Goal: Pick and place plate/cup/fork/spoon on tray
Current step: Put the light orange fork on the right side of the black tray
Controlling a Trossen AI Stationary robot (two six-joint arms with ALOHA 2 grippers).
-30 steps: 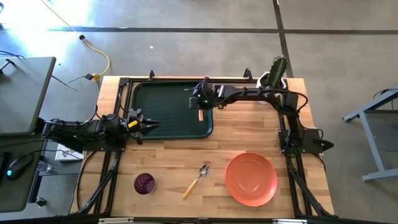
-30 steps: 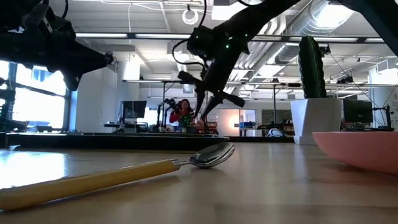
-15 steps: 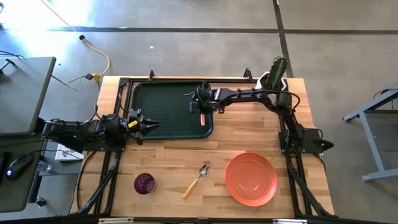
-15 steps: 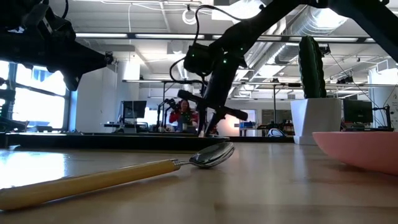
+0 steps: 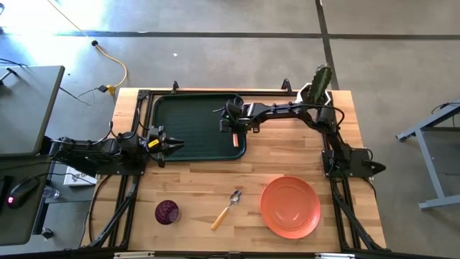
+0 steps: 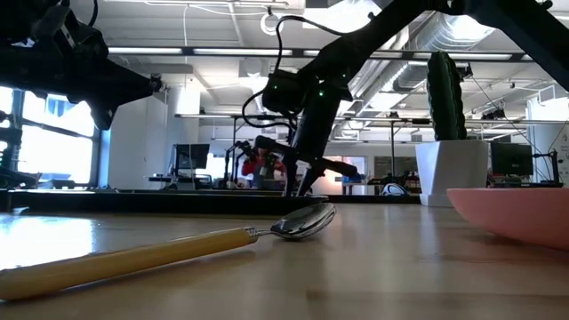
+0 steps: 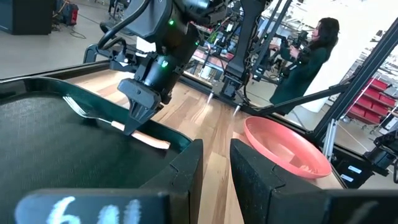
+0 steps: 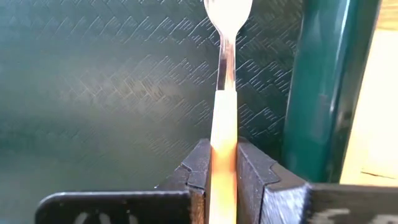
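The dark green tray lies at the table's far left. My right gripper is low over the tray's right part, shut on the fork, whose tines point across the tray floor. My left gripper is open and empty at the tray's near left edge. The purple cup, the spoon and the salmon-orange plate rest on the table near its front edge. My right gripper pinches the fork's orange-tan handle between its two fingers, which come from above and lie across it. The handle's free end sticks out toward the tray's near right rim. The fork sits nearly level just above the tray floor; I cannot tell whether it touches.
A white pot with a cactus stands at the table's far right corner. The tray's raised rim runs close beside the fork. A person stands in the room beyond the table.
My right gripper has gone down toward the tray floor with the fork, staying shut on its handle; the fork now sits lower and flatter over the tray's right part.
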